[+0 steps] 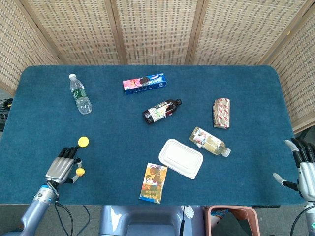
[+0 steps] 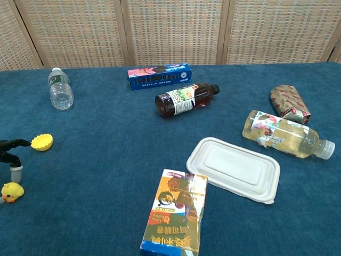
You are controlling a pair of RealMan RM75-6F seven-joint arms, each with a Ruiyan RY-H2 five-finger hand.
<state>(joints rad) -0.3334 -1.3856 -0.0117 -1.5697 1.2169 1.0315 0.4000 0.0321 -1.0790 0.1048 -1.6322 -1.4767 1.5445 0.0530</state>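
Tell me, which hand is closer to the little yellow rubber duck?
Left. The left hand sits right beside the little yellow rubber duck, while the right hand is far off at the table's opposite edge.

- Small rubber duck [image 2: 12,191]: yellow, orange beak.
- Round scalloped cap [image 2: 41,142]: yellow.
- Felt-covered counter [image 1: 118,142]: deep teal.
- Left hand [image 1: 61,167]: silver, black fingers.
- Lidded foam box [image 1: 180,158]: white.
- Long biscuit carton [image 1: 144,83]: blue and pink.
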